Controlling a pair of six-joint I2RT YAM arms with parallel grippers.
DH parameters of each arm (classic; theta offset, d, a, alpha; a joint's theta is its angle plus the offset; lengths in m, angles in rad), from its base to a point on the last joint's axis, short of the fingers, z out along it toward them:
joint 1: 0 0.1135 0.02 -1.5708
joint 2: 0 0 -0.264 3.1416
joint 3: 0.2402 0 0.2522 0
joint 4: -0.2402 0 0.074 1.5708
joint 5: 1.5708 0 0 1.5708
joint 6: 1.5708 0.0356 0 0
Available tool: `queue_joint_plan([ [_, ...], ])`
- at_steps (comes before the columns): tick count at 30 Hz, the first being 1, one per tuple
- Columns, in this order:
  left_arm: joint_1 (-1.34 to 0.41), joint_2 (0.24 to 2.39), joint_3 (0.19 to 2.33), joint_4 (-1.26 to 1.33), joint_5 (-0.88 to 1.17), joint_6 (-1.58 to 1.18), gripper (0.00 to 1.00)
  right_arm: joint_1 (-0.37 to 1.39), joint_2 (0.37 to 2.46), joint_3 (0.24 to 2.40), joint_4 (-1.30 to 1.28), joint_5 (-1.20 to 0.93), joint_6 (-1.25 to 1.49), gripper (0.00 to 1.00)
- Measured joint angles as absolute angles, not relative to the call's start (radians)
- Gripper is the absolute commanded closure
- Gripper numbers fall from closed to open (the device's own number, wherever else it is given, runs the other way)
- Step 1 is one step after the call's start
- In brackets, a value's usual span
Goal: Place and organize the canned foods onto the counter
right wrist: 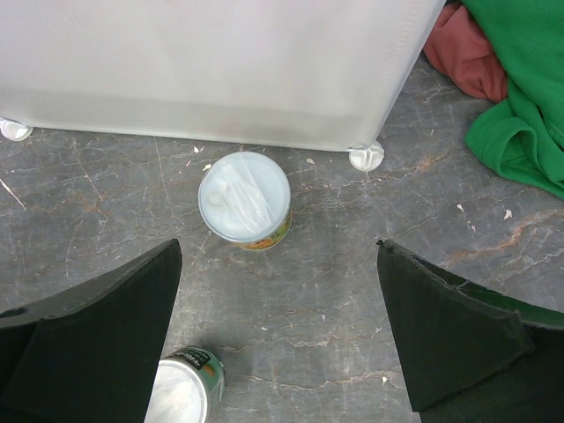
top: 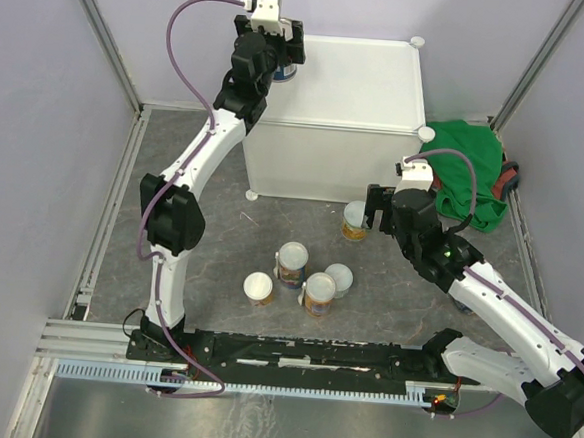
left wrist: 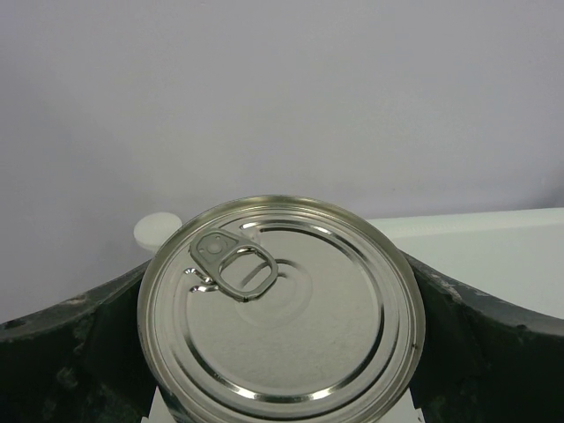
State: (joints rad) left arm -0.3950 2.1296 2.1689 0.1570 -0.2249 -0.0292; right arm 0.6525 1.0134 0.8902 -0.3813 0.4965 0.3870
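Your left gripper stands released around the blue can at the counter's 10 o'clock corner, so a skewed retreat could knock it off the edge, and your right gripper, also spread and empty, could tip the pale-lidded can at its 11 o'clock.

green cloth by red cloth, far rt.

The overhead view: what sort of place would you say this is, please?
Probably a robot test cell, not a kitchen: plain pale walls close it in, a left arm and right arm are bolted at the near edge, and a white box plays counter.
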Motion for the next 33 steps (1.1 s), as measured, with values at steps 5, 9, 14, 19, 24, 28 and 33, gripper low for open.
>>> queue_joint_plan([
  [5,-0.395,2.13,2.194,0.116,-0.228,-0.04,0.01,0.653,1.013,0.89,-0.381,0.496,0.387,0.0],
  [9,-0.395,2.131,2.229,0.064,-0.235,-0.051,0.01,0.653,1.013,0.89,-0.381,0.497,0.387,0.0],
  [14,-0.395,2.134,2.252,0.039,-0.242,-0.075,0.01,0.653,1.013,0.89,-0.381,0.497,0.386,0.0],
  [19,-0.395,2.134,2.256,0.039,-0.25,-0.094,0.01,0.653,1.019,0.89,-0.381,0.498,0.383,0.0],
  [24,-0.395,2.134,2.256,0.046,-0.249,-0.116,0.01,0.653,1.035,0.89,-0.374,0.498,0.376,0.0],
  [28,-0.395,2.134,2.256,0.047,-0.233,-0.12,0.01,0.653,1.044,0.89,-0.373,0.498,0.37,0.0],
  [33,-0.412,2.134,2.255,0.054,-0.23,-0.098,0.01,0.653,1.048,0.89,-0.368,0.498,0.369,0.0],
])
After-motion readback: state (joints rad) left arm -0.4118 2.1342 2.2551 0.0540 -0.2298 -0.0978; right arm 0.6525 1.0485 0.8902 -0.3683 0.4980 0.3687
